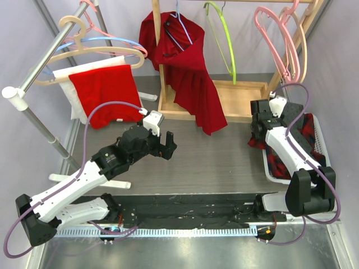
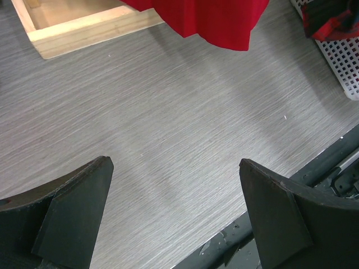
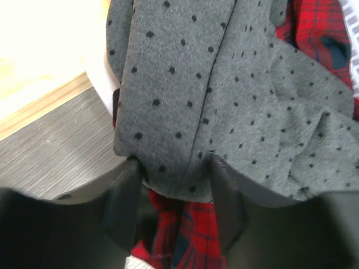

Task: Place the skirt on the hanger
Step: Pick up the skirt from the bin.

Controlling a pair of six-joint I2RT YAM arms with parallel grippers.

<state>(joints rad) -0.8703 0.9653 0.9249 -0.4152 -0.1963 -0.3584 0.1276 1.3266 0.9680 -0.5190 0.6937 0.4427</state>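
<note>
Since the grey dotted skirt [image 3: 224, 84] looks soft, light and floppy, pinch a bunched fold. It lies in the basket [image 1: 321, 140]. Right gripper [image 3: 175, 168] straddles a fold; can't tell if clamped. Left gripper [image 2: 175, 163] spread wide, empty.

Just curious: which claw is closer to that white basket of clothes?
Right. The right claw is at the basket, over its clothes; the left claw hangs over the table, well away.
</note>
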